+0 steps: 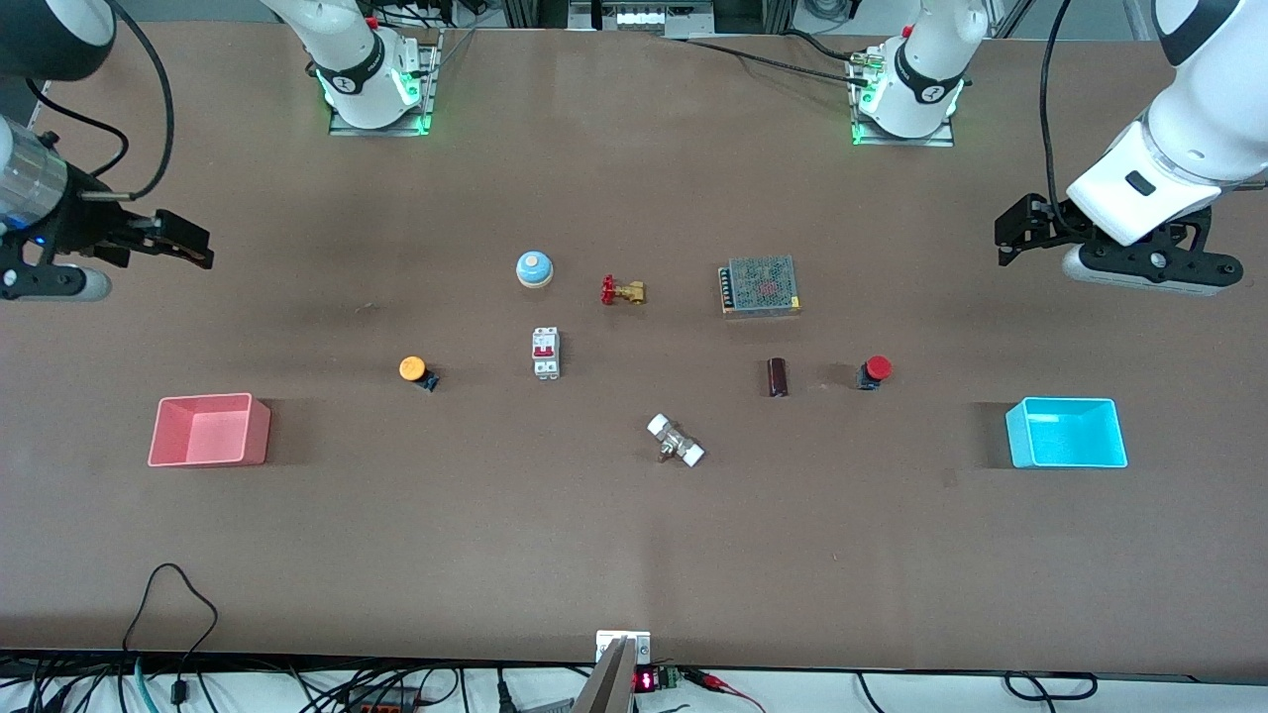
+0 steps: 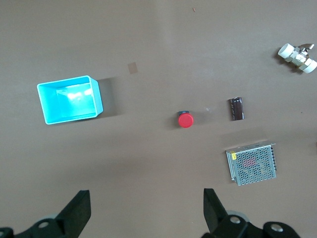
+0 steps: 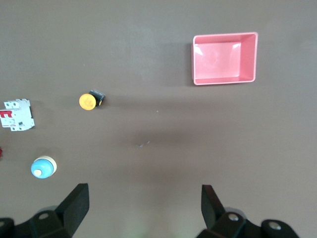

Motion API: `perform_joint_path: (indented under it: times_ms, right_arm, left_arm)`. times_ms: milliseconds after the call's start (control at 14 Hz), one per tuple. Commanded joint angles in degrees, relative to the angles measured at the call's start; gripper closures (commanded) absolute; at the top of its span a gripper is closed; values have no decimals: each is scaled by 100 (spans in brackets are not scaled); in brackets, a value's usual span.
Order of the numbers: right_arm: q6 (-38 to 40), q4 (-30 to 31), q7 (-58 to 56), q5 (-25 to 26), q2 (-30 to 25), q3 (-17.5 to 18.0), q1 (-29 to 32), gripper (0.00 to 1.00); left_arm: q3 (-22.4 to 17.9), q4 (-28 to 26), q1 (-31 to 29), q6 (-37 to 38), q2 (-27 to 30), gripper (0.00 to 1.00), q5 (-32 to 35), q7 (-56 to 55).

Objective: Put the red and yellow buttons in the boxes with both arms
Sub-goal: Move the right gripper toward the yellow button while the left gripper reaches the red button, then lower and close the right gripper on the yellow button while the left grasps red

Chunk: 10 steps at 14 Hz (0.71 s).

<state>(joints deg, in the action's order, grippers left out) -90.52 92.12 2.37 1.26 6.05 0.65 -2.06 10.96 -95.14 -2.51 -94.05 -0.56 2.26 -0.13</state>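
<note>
The orange-yellow button (image 1: 413, 369) lies on the table toward the right arm's end, also in the right wrist view (image 3: 88, 100). The pink-red box (image 1: 208, 456) stands nearer the front camera, toward that same end (image 3: 225, 81), and is empty. The red button (image 1: 876, 369) lies toward the left arm's end (image 2: 185, 120), with the empty cyan box (image 1: 1068, 458) beside it, closer to that end (image 2: 72, 117). My right gripper (image 1: 198, 248) is open and empty over bare table (image 3: 143, 191). My left gripper (image 1: 1003, 238) is open and empty over bare table (image 2: 146, 198).
In the middle of the table lie a pale-blue bell (image 1: 534, 268), a brass valve with a red handle (image 1: 622, 291), a white circuit breaker (image 1: 546, 353), a mesh power supply (image 1: 761, 285), a dark cylinder (image 1: 778, 376) and a white-ended fitting (image 1: 676, 441).
</note>
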Motion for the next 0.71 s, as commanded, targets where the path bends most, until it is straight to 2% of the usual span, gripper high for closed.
perform_joint_path:
  times_ms: [0, 286, 500, 643]
  right_arm:
    - [-280, -45, 114, -73, 545, -3, -302, 0]
    - [-1246, 314, 1289, -73, 863, 5, -628, 0]
    - [-2222, 920, 2266, -74, 924, 23, -690, 0]
    - [-2802, 1377, 2530, -126, 924, 75, -699, 0]
  left_arm:
    - [29, 171, 14, 307, -286, 0, -85, 66]
    - [20, 811, 23, 414, -1041, 0, -41, 118]
    - [38, 577, 171, 344, -1270, 0, -76, -56]
    - [38, 322, 347, -225, -1507, 0, -50, -731]
